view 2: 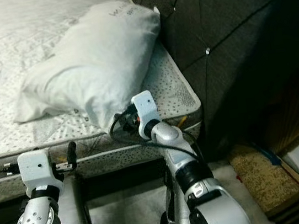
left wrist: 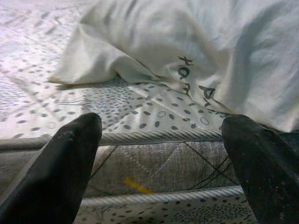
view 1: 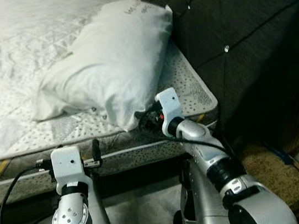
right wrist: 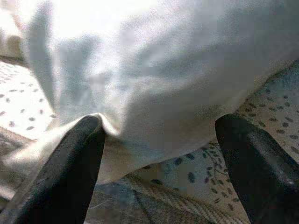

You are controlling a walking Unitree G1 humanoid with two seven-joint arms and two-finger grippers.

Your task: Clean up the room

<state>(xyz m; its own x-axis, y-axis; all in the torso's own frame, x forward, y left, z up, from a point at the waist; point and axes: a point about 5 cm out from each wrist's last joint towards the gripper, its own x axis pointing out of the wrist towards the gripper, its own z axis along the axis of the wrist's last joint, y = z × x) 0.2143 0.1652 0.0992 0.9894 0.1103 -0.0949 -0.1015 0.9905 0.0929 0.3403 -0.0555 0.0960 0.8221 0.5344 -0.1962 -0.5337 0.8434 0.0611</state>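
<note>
The tidying appears to be at an early stage: the white pillow [view 1: 110, 62] lies slumped and askew on the bare spotted mattress [view 1: 14, 136], its near corner hanging toward the mattress edge beside the dark tufted headboard [view 1: 239, 38], and it has not been lifted or squared up. Straightening the pillow is judged to be the step in hand; nothing is yet grasped. The right gripper [right wrist: 159, 154] is raised to the mattress edge with its arm bent upward at the elbow and the wrist aimed at the pillow. Its jaws stand wide apart, with the pillow's lower corner directly between and ahead of them; one finger [right wrist: 74, 163] touches or nearly touches the fabric fold, while the other sits over spotted ticking just beside the pillow. The left gripper [left wrist: 163, 172] is held lower, level with the mattress side. Its jaws are also spread, empty, framing the piped mattress seam; the pillow lies beyond the fingertips, well apart, with printed lettering [left wrist: 196, 81] visible on its underside.
</note>
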